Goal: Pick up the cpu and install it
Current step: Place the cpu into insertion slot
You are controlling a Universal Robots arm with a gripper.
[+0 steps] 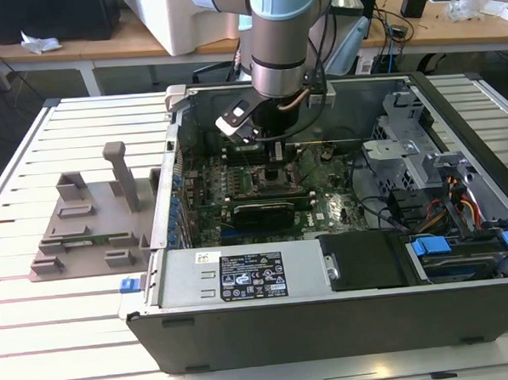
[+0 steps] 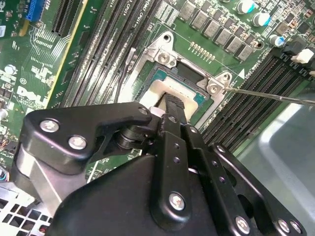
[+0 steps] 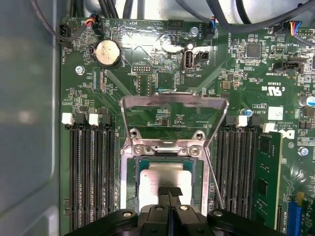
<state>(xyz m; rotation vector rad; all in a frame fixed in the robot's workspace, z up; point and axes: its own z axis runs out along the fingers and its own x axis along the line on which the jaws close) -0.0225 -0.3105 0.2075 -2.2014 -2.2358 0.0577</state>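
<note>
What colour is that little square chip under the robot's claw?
The cpu is pale silver-white on top, green at its rim; best in the first wrist view.

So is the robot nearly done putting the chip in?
Nearly. Done: the cpu already lies inside the socket in the computer case. In hand: the gripper, fingers together, is right at its silver top. Left: the metal frame stands open, not clamped over the chip.
</note>
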